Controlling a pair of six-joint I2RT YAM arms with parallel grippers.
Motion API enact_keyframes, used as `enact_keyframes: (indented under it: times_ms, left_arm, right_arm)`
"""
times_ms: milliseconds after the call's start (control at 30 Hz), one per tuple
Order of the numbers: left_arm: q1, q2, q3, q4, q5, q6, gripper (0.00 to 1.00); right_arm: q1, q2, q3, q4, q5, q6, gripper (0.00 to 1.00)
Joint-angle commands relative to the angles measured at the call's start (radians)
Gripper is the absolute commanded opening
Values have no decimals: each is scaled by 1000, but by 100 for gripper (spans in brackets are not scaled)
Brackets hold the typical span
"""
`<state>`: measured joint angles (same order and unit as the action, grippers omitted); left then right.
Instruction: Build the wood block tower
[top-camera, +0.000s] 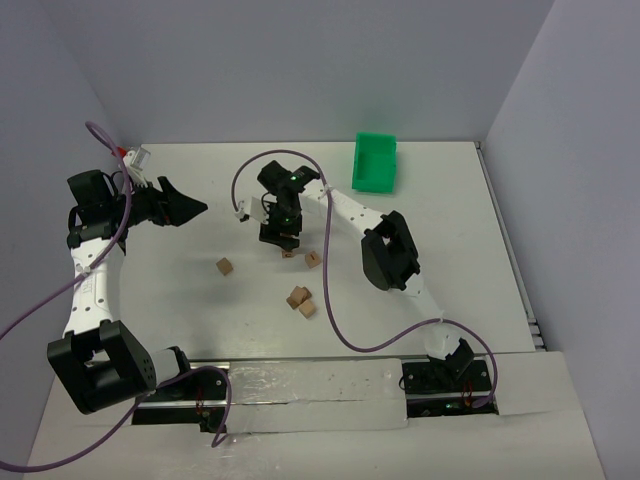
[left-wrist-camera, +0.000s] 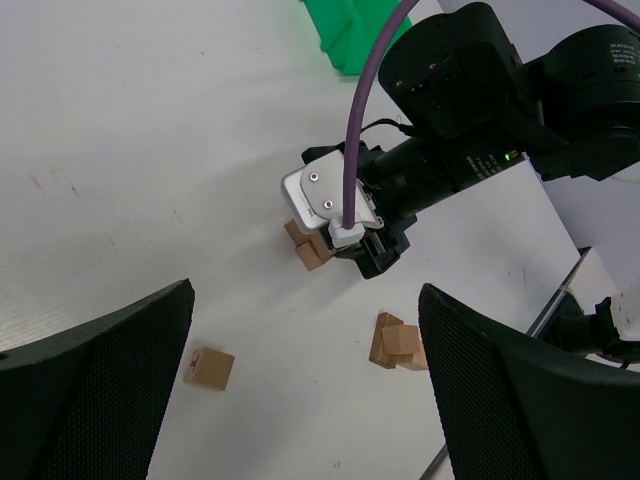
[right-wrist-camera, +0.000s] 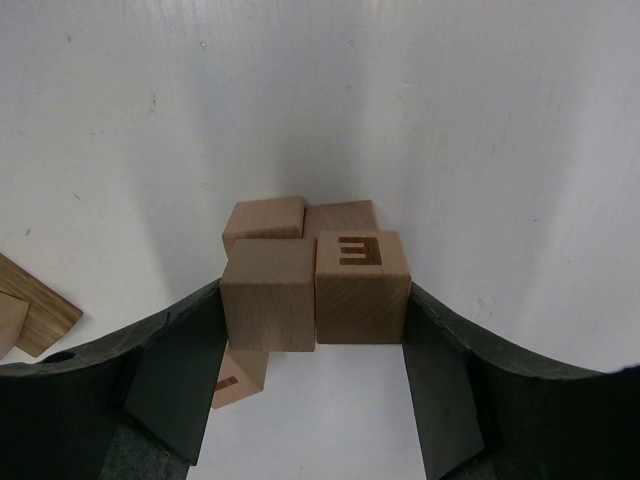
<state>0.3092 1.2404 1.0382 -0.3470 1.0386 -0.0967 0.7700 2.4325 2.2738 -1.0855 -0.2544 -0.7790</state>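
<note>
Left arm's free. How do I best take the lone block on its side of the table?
Come straight down on the lone block and pinch two opposite side faces. It sits flat, clear of the other blocks, with bare table all round.

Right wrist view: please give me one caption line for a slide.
Two wood blocks sit side by side between the fingers of the right gripper, more cubes beneath them.
</note>
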Motion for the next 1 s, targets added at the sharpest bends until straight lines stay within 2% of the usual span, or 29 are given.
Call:
enact_keyframes:
  times_ms: [0,67,400,467,767,967]
  left_arm:
    - [7,4,4,38,39,0,99]
    - [7,4,5,40,40,-1,99]
    - [7,-1,0,42,36,-3,99]
    - [7,-2,-1,45,27,-8,99]
    - [11,-10,10,48,-30,-43,99]
    - [11,-31,32,31,-146,-73,99]
  right_arm:
    - [7,-6,43,9,-3,-5,76]
    - [8,-7,43,9,0,-3,83]
    - [9,-30,49,9,-12,11,88]
    - [8,-47,58,13,-24,23,99]
    - [9,-149,74,29,-53,69,100]
    - [7,-252,74,30,-88,109,100]
